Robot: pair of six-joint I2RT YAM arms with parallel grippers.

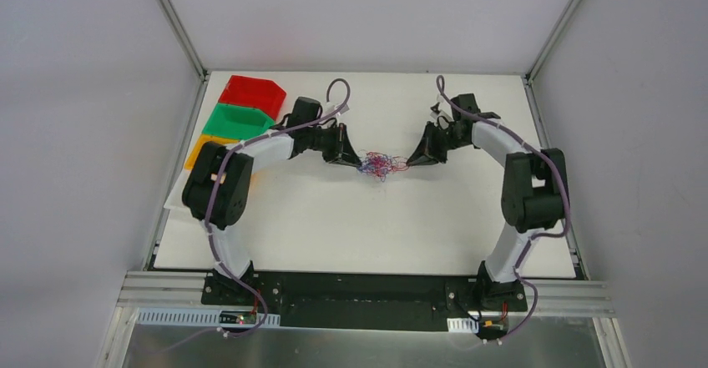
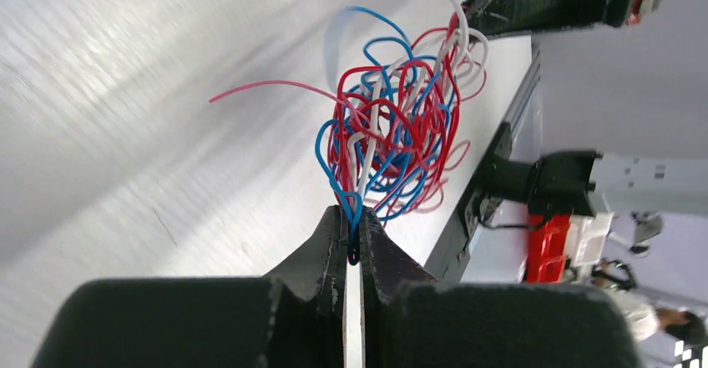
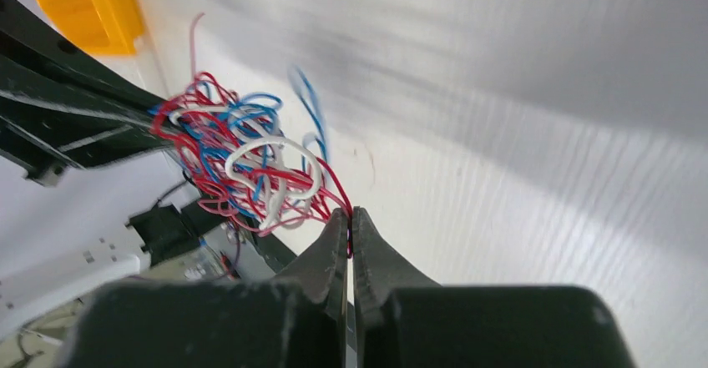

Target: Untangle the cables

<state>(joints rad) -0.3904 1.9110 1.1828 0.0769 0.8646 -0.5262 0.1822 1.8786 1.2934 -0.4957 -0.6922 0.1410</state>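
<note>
The cables point(image 1: 381, 165) are a small tangle of thin red, blue and white wires hanging between my two grippers at the table's middle. My left gripper point(image 1: 354, 161) is at the tangle's left side. In the left wrist view, my left gripper point(image 2: 352, 226) is shut on a blue loop of the cables point(image 2: 392, 126). My right gripper point(image 1: 408, 161) is at the tangle's right side. In the right wrist view, my right gripper point(image 3: 349, 222) is shut on a red strand of the cables point(image 3: 242, 163). The other gripper shows behind the tangle in each wrist view.
Red point(image 1: 250, 93), green point(image 1: 237, 121) and orange point(image 1: 204, 148) bins stand in a row at the white table's point(image 1: 367, 226) far left; the orange bin also shows in the right wrist view point(image 3: 83, 5). Grey enclosure walls surround the table.
</note>
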